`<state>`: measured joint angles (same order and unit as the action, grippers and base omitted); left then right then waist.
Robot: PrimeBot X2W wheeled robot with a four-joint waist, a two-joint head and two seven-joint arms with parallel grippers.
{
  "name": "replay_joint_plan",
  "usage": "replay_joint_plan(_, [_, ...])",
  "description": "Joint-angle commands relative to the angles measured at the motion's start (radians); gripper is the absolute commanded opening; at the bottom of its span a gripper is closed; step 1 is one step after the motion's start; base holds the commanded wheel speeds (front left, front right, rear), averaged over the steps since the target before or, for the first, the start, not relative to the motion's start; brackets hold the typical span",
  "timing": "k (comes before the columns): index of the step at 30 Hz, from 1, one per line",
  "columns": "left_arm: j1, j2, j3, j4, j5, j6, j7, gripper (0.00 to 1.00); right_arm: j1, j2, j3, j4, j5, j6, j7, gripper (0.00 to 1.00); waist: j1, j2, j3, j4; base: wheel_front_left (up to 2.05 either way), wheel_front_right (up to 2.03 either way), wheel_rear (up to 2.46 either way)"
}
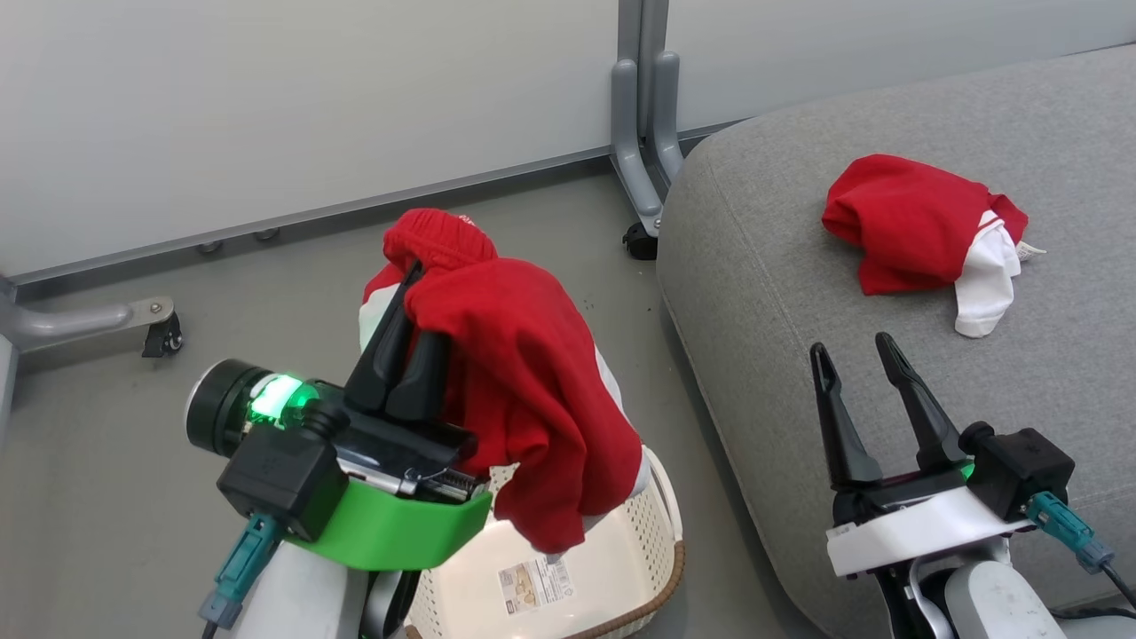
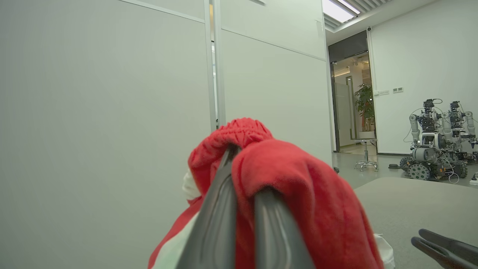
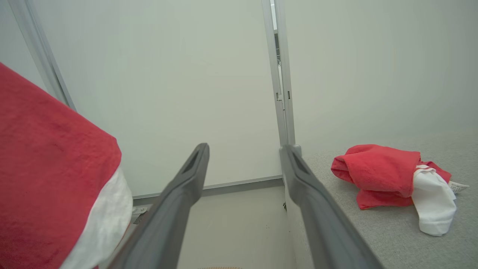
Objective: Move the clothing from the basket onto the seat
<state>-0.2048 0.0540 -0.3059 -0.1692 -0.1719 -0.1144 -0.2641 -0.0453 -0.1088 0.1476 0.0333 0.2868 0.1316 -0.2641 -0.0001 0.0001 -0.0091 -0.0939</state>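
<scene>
Our left jaws are pinched tight on the held garment [image 1: 524, 390], the two dark fingers [image 1: 390, 342] pressed together with red cloth caught between them and draped over the tips. In the left wrist view the gathered red waistband bunches above the fingers [image 2: 218, 209], and a white panel shows at the side. The cloth hangs from the jaws over the basket [image 1: 652, 532]; whether its lowest fold touches the basket, we cannot tell. The basket stands on the grey floor [image 1: 115, 497], just beside the seat [image 1: 781, 293], its label sticker [image 1: 534, 586] facing us. Our right jaws stand wide apart and hold nothing, their fingers [image 1: 839, 426] raised over the front of the seat. Farther back on the seat lies the second garment [image 1: 905, 222], crumpled, red with a white part at its near right side. Behind it all runs a pale wall panel [image 1: 266, 106].
</scene>
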Motion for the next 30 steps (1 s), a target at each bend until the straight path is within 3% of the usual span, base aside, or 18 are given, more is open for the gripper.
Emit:
replay_joint_plan(1, [-0.002, -0.002, -0.006, -0.01, -0.006, -0.006, 0.0, 0.0, 0.012, 0.001, 0.0, 0.004, -0.006, -0.002, 0.0, 1.0, 0.0001, -0.0001, -0.001, -0.001, 0.0, 0.0, 0.0])
replay_joint_plan(17, [-0.041, -0.003, -0.06, 0.006, -0.041, -0.016, 0.0, 0.0, 0.012, 0.001, 0.016, 0.009, -0.004, -0.002, 0.0, 1.0, 0.0001, -0.0001, -0.008, -0.024, 0.0, 0.0, 0.0])
replay_joint_plan(24, [-0.035, -0.003, -0.056, 0.053, -0.034, -0.017, 0.0, 0.0, 0.02, -0.057, 0.122, -0.048, -0.022, -0.002, 0.0, 1.0, 0.0001, -0.0001, -0.011, -0.033, 0.0, 0.0, 0.0])
replay_joint_plan(30, [-0.026, -0.003, -0.046, 0.066, -0.042, -0.017, 0.0, 0.0, -0.01, -0.117, 0.279, -0.12, 0.005, -0.002, 0.0, 1.0, 0.0001, -0.0001, -0.01, -0.038, 0.0, 0.0, 0.0])
